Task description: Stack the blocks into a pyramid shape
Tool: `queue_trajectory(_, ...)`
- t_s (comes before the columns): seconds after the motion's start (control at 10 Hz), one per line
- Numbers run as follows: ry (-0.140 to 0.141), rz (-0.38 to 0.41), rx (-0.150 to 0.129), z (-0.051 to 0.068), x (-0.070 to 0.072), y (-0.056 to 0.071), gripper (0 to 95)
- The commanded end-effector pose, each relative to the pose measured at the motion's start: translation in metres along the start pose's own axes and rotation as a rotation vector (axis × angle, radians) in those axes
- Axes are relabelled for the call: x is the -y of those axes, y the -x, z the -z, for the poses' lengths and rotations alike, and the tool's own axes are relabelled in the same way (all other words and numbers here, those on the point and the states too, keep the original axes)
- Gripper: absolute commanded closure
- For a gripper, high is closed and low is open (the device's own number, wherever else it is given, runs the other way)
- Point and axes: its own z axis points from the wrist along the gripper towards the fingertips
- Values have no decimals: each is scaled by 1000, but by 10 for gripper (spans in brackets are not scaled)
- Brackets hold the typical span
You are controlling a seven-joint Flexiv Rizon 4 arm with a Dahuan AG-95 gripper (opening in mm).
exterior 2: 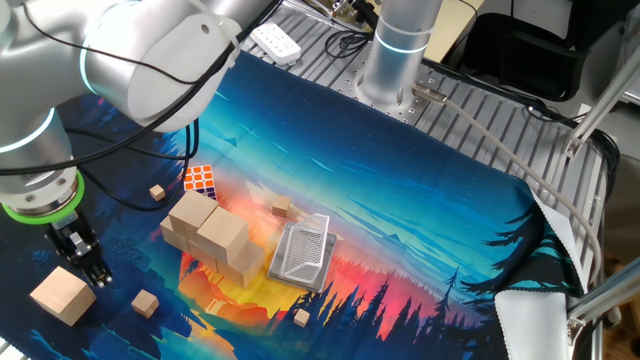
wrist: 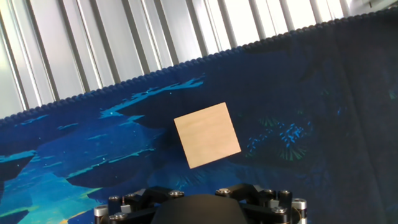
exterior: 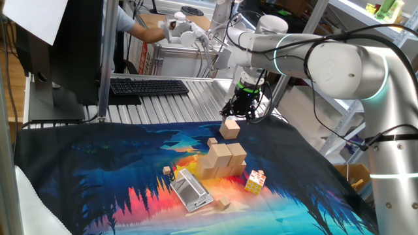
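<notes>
Above lone block [exterior: 229, 128] | pincer [exterior: 240, 112] points straight down | jaws wide apart, empty

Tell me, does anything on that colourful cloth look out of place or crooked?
One wooden block sits alone near the cloth's edge, turned askew, apart from the stacked blocks. The open gripper hangs beside it without touching. A metal grater and a puzzle cube lie among the blocks, seemingly unrelated.
</notes>
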Motion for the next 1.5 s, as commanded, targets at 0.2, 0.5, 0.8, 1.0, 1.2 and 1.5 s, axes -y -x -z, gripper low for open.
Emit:
queue_trajectory(0.2,4,3,-3,-1,0,0,0)
queue_trajectory(0.5,3,8,-6,-2,0,0,0)
queue_trajectory(0.8,4,-11,-6,2,-4,0,0)
queue_trajectory(1.0,2,-25,-2,7,-9,0,0)
queue_trajectory(1.2,5,-35,4,7,-11,0,0)
queue_trajectory(1.5,4,-44,14,8,-13,0,0)
